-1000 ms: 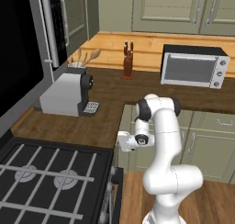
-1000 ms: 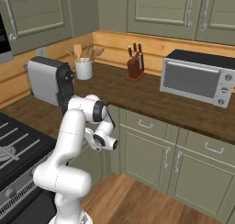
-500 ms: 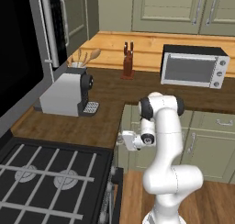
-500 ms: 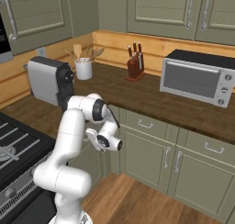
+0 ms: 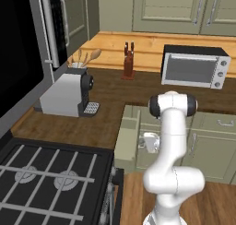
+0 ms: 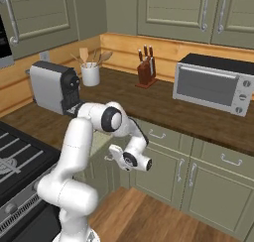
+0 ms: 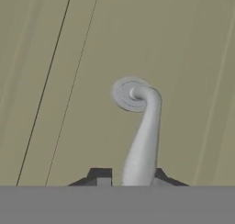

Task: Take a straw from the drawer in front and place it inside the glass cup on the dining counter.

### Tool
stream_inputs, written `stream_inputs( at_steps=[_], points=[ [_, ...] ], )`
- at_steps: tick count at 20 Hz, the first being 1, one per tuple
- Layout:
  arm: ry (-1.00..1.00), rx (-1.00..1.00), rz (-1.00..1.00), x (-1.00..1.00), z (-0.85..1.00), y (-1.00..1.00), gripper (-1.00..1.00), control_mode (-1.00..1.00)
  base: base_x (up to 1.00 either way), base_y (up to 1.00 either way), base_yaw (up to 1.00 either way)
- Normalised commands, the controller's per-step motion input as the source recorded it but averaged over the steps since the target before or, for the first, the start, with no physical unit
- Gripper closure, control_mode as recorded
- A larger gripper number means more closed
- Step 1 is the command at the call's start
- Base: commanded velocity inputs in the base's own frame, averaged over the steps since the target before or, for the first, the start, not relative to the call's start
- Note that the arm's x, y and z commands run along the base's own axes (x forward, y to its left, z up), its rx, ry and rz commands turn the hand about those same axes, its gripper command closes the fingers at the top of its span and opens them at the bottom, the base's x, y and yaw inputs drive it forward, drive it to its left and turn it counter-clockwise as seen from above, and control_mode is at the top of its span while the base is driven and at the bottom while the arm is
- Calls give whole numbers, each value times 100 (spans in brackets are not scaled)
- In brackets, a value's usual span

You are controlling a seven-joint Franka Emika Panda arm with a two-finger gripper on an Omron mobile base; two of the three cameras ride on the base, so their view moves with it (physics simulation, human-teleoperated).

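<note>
I have the hand (image 7: pixel 131 181) pressed close against the sage-green front of the drawer (image 7: pixel 69 81), and in the hand view its two dark fingertips (image 7: pixel 100 176) sit either side of the silver handle (image 7: pixel 140 136), closed on it; the handle rises from between them and curves up to its round mounting plate on the panel. In the left base view the drawer (image 5: pixel 125 139) stands pulled out from the cabinet row below the dark wood table (image 5: pixel 106 106), its pale green side showing, and the hand (image 5: pixel 148 142) is low beside it, partly hidden behind the white arm (image 5: pixel 171 141). From the right base view I see the arm (image 6: pixel 87 137) bent down and forward with the hand (image 6: pixel 115 154) at the drawer (image 6: pixel 100 142) just under the table edge. I cannot make out the straw inside the drawer from any of these angles. On the table stand a grey coffee machine (image 5: pixel 64 94), a white utensil holder (image 6: pixel 90 74) with wooden spoons behind it, a knife block (image 5: pixel 128 62) against the back wall and a silver toaster oven (image 5: pixel 193 66) to the right. A black stove (image 5: pixel 50 178) with grates lies at the lower left of the left base view.
</note>
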Motion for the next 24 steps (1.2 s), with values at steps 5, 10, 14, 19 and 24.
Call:
stream_inputs(
  at_steps=[5,10,14,19,24],
  points=[
    [0,0,0,-54,0,-100,100,-100,0,0,0],
    [0,0,0,-34,2,-100,100,-100,0,0,0],
    [0,0,0,-7,0,-79,-100,-100,0,0,0],
    [7,-1,0,0,-1,-59,-100,-100,0,0,0],
    [6,-6,0,-9,13,-42,-100,-100,0,0,0]
  ],
)
